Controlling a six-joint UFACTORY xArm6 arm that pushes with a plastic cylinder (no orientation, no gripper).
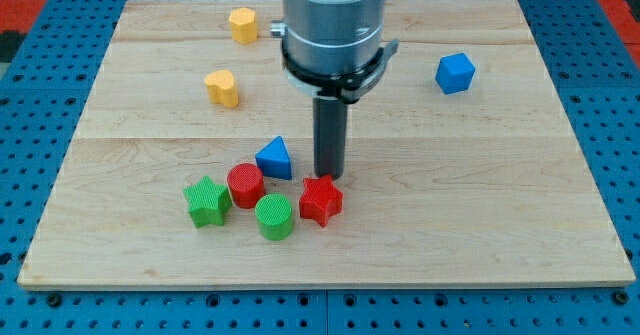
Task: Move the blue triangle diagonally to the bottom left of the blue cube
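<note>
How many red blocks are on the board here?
2: a red cylinder right of the green star, and a red star just below my tip. The arm may hide others.

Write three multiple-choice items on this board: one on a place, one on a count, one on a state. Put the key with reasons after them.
1. Where is the blue triangle relative to the blue cube?
A. toward the view's bottom left of it
B. directly above it
C. to its right

2. How many yellow blocks are on the wooden board?
A. none
B. two
C. four

3. What is my tip doing?
A. resting on the blue cube
B. standing between the blue triangle and the red star
C. out of view

Key: A, the triangle lies lower and further left; B, two yellow blocks sit near the view's top left; B, the tool ends right of the triangle, just above the star.
</note>
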